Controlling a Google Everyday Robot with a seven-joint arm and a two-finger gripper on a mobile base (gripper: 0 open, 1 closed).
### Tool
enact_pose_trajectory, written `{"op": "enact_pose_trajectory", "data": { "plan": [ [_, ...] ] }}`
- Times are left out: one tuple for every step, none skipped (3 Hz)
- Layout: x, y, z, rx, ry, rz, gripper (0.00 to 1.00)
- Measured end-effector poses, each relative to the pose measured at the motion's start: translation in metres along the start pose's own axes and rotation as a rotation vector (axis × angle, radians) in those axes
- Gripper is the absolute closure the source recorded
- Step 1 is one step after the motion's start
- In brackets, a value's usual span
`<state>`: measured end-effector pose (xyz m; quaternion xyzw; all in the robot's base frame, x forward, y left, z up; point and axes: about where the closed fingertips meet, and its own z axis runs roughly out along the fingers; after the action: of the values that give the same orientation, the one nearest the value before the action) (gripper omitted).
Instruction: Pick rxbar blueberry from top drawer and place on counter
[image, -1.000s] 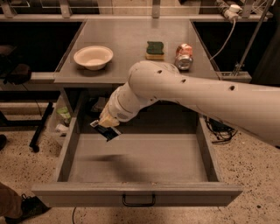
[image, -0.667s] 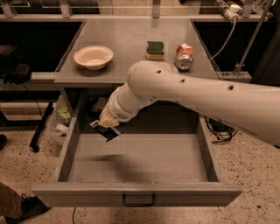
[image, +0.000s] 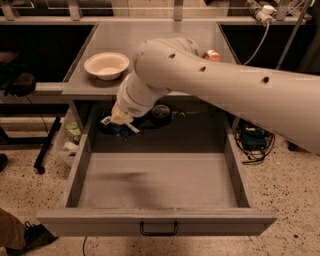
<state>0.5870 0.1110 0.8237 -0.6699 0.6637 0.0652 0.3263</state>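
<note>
The top drawer (image: 90, 222) is pulled wide open, with its dark wire handle (image: 158, 231) at the front, and dark items lie at the back of its grey floor. My gripper (image: 120, 125) hangs over the drawer's back left part, just below the front edge of the counter (image: 150, 35). It is shut on a small dark flat wrapper, the rxbar blueberry (image: 119, 132), held clear above the drawer floor. My thick white arm reaches in from the right and hides the middle of the counter.
A cream bowl (image: 106, 65) sits on the counter's left side. A red can (image: 212, 55) peeks out behind my arm on the right. Cables and a power block (image: 255, 140) lie on the floor right of the drawer. A shoe (image: 20, 237) shows at bottom left.
My gripper has risen and moved back toward the counter edge with the dark bar in it. My arm now hides the sponge on the counter.
</note>
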Motion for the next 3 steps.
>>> {"op": "enact_pose_trajectory", "data": {
  "plan": [
    [-0.007,-0.036,-0.036,0.075,0.046,-0.017,1.00],
    [0.010,-0.068,-0.070,0.117,0.075,0.005,1.00],
    [0.027,-0.095,-0.097,0.136,0.082,0.021,1.00]
  ]
}}
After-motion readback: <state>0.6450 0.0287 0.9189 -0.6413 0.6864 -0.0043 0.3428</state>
